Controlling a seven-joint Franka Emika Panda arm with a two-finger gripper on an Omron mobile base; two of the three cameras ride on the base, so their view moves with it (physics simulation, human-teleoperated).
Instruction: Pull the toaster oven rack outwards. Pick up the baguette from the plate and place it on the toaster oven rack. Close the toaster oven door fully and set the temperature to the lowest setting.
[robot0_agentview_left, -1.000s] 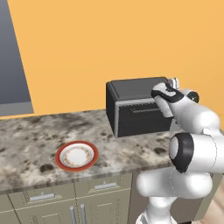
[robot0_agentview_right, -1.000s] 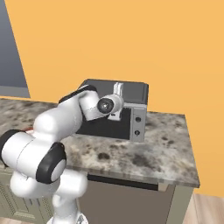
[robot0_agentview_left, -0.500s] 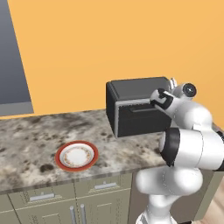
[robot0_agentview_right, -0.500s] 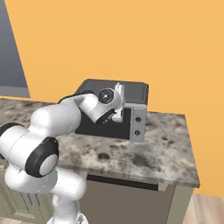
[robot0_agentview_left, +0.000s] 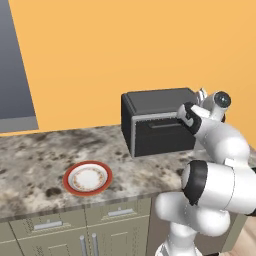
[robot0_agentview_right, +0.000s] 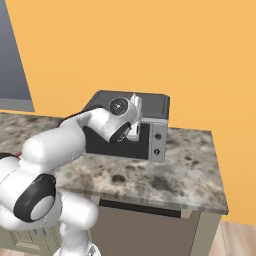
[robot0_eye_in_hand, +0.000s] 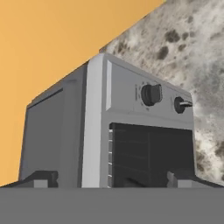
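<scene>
Two knobs (robot0_eye_in_hand: 151, 94) on toaster oven (robot0_agentview_left: 157, 121) ahead, gripper (robot0_eye_in_hand: 109, 178) wide open, nothing held, plate (robot0_agentview_left: 88, 177) on counter (robot0_agentview_left: 35, 160).

The toaster oven (robot0_agentview_left: 159, 122) backs against the wall (robot0_agentview_left: 125, 45); counter (robot0_agentview_left: 45, 150) before it lies free.

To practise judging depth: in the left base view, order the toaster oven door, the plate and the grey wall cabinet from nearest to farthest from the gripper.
1. Toaster oven door: shut, right beside the open gripper.
2. Plate: on the counter, well to the left and nearer the camera.
3. Grey wall cabinet: far left, high on the wall.
</scene>
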